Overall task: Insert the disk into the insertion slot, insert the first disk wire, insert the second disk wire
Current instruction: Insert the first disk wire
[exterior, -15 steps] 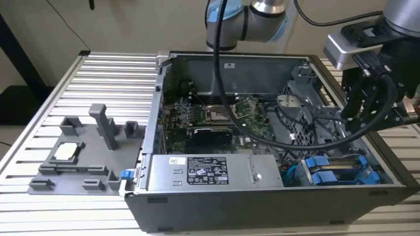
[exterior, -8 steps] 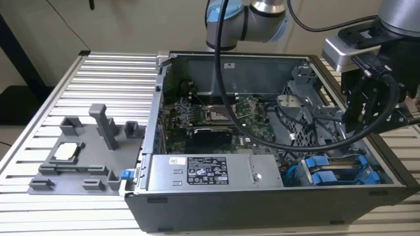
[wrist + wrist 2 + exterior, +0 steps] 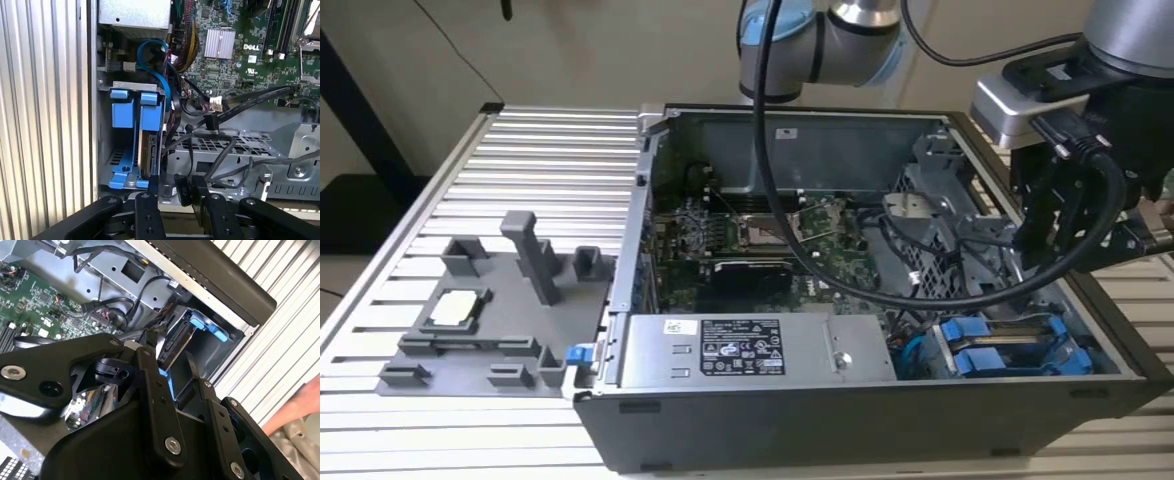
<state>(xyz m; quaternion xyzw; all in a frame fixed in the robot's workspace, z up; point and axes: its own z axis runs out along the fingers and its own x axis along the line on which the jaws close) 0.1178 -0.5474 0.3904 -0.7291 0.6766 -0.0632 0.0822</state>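
The disk [image 3: 146, 150] stands on edge inside the insertion slot [image 3: 130, 86] of the grey drive cage, clipped in its blue carrier [image 3: 152, 110]. A second blue carrier [image 3: 122, 112] sits beside it. In the exterior view the blue carriers [image 3: 1001, 345] show at the case's front corner, on the exterior view's right. My gripper [image 3: 175, 186] hovers just off the disk's near end, with a black wire connector [image 3: 182, 189] at its tip. The second wrist view shows the disk [image 3: 176, 342] beyond my gripper [image 3: 172, 372]. In the exterior view my gripper [image 3: 1041, 245] hangs over the case's right rim.
The open computer case [image 3: 854, 420] lies on a ribbed metal table [image 3: 547, 150]. Loose black cables [image 3: 235, 102] cross the motherboard [image 3: 235, 65] and a perforated panel [image 3: 235, 145]. A grey fixture [image 3: 494, 300] sits on the exterior view's left. What looks like a hand [image 3: 300, 405] is beside the case.
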